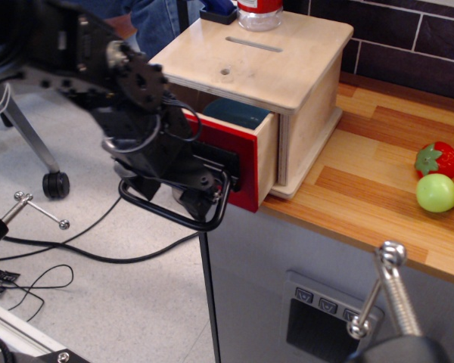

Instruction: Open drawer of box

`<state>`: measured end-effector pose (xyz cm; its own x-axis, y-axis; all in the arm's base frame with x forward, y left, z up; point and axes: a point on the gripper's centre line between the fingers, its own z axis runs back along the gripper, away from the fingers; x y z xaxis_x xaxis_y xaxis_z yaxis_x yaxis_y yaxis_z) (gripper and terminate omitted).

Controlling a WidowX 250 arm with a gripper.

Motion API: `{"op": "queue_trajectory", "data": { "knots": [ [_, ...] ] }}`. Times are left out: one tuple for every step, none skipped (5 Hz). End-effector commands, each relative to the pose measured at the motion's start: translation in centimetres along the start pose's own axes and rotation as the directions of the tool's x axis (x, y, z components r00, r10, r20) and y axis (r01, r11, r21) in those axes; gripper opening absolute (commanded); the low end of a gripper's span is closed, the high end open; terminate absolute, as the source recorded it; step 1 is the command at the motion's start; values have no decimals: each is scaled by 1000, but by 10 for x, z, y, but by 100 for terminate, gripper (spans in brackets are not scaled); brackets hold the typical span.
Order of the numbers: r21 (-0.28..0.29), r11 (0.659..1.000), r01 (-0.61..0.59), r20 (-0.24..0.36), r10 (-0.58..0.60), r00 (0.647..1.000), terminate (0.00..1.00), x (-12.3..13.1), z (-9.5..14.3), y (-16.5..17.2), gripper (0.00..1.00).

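The box point(280, 68) is a pale plywood cube on the wooden counter, with a slot and a small hole in its top. Its drawer point(246, 170), with a red front and plywood sides, stands pulled out partway over the counter's left edge. A dark blue object point(238, 113) shows inside it. My black gripper point(197, 193) is at the drawer's front, wide open and hooked on the black loop handle point(170, 212), which hangs below it. My arm reaches in from the left.
A strawberry point(437, 159), a green fruit point(437, 193) and an orange one lie at the counter's right. A bottle point(259, 13) stands on the box top. An office chair point(30, 136), cables and a metal part lie on the floor left. A metal post point(386, 295) stands in front.
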<state>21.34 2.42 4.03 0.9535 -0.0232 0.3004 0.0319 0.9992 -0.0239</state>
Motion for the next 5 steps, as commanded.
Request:
{"op": "queue_trajectory", "data": {
  "knots": [
    [-48,995,87,-200,-95,975,0,-50,-5,-9,100],
    [-49,997,58,-307,-70,949,0,-38,-14,-5,100],
    [-82,995,59,-442,-90,893,0,-33,-17,-6,100],
    [-85,990,111,-465,-138,874,0,-56,-14,-9,100],
    [-103,987,122,-479,-157,864,0,-72,-6,-8,100]
  ]
}}
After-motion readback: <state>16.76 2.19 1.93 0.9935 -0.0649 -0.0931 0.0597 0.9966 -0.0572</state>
